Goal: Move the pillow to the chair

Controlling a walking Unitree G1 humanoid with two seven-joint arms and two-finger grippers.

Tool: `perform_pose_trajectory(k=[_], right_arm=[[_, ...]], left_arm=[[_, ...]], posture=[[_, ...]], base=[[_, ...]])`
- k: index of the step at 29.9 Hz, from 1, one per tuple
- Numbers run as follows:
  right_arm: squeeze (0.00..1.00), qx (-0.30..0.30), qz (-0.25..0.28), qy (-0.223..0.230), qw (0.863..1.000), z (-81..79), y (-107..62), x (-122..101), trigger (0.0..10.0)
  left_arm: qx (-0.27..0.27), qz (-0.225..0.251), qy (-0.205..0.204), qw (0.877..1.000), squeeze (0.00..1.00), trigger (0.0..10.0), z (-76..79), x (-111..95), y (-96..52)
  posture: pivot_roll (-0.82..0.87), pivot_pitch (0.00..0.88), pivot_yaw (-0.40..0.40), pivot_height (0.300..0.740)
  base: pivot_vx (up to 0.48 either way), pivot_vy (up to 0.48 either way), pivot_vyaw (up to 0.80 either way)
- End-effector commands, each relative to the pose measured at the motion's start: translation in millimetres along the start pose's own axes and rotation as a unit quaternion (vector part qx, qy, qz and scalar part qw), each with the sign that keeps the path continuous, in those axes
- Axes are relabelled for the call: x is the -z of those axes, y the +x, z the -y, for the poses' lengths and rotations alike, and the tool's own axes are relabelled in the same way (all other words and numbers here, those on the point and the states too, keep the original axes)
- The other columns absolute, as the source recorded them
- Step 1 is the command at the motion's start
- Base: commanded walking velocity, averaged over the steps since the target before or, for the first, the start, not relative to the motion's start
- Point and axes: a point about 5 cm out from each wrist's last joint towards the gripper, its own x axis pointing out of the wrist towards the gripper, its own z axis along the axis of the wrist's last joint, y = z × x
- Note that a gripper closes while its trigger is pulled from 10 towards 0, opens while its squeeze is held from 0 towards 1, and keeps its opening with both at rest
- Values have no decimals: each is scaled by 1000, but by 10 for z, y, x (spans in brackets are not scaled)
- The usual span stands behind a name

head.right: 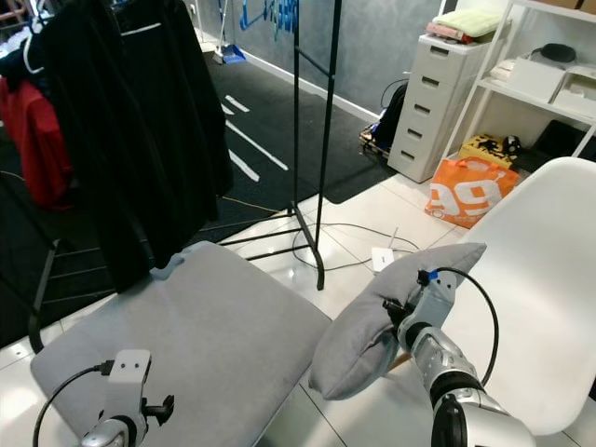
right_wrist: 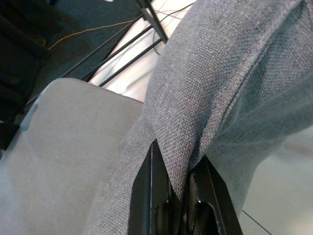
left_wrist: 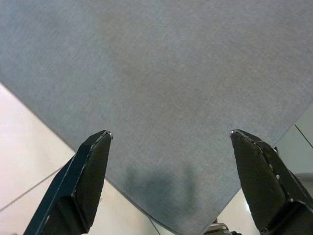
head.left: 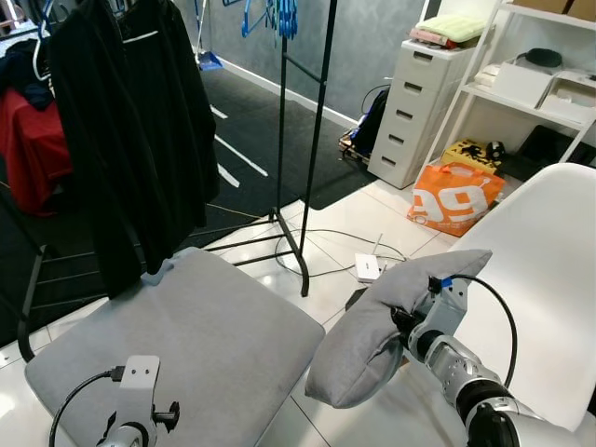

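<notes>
The grey pillow (head.left: pixel 391 321) was held up in the air, folded over the right gripper (right_wrist: pixel 180 196), just off the front edge of the white chair (head.left: pixel 545 279) and not resting on its seat. In the right wrist view a fold of the pillow's fabric was seen pinched tight between the two black fingers (right_wrist: pixel 149 196), which were clamped together on it. One end of the pillow was drooped down towards the floor, while the upper end was pointed at the chair's shell (touching it or not could not be told).

To the robot's left, a large grey padded seat was raised above the white tiled floor (head.left: pixel 358 233), well apart from the chair. The left gripper (left_wrist: pixel 171 161) was hovered over that padded seat's near corner, its fingers (left_wrist: pixel 88 171) spread wide apart with nothing between them.

Beyond the padded seat, a black clothes rack (head.left: pixel 298 140) was stood on the tiles with a dark garment (head.left: pixel 130 130) hung from it. A white power strip (head.left: pixel 368 267) with cables was lying on the floor past the pillow. Further back, an orange bag (head.left: pixel 454 197) was set beside a white drawer unit (head.left: pixel 414 112) and white shelves (head.left: pixel 535 93).
</notes>
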Motion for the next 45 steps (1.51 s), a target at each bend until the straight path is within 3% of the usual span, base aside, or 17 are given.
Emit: perform_pose_trajectory(k=[1,13,34,45], right_arm=[[0,-3,38,-7,999,-1,4,-163,10000],[0,13,42,-10,999,40,-6,-184,10000],[0,27,49,-22,998,50,-4,-231,10000],[0,36,51,-28,998,58,-6,-242,10000]], left_arm=[[4,-8,2,1000,0,10000,10,48,-12],[8,-7,1,1000,0,10000,21,45,-10],[10,-4,-1,1000,0,10000,28,38,-9],[-4,1,-6,1000,0,10000,-8,17,-7]], posture=[[-158,66,-39,740],[-159,62,-38,740],[-164,62,-38,740],[-162,63,-38,740]], base=[[0,-480,0],[0,-480,0],[0,-480,-576],[0,-28,0]])
